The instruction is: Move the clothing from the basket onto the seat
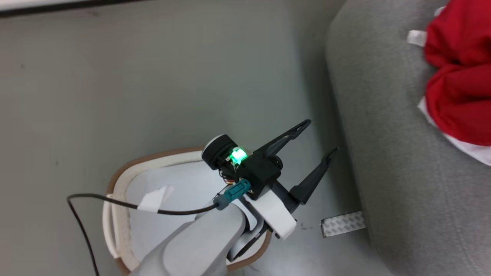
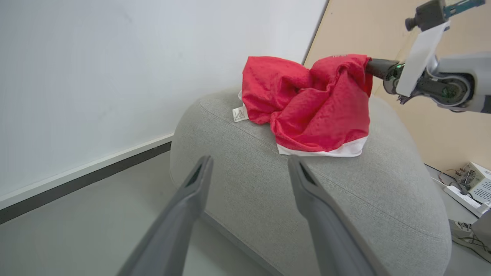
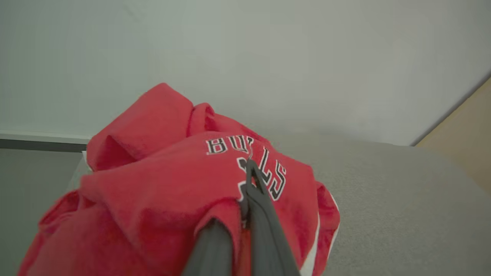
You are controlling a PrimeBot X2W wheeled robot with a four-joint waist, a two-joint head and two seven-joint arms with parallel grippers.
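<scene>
One clothing point(image 2: 307, 107) heap on seat point(image 2: 268, 191), white hem point(image 2: 322, 151) facing left gripper point(image 2: 249, 161), jaws apart, right gripper point(image 3: 246, 180) jaws clamped on it.

Patterned strip point(image 1: 342, 224) (on grey floor point(image 1: 153, 96))

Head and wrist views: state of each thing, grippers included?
clothing: bunched on the seat, one fold pinched by the right gripper.
seat: bears the clothing.
basket: on the floor beside the seat, no clothing in its visible part; the rest is hidden by the left arm.
left gripper: open, empty, held between basket and seat.
right gripper: shut on the clothing.
</scene>
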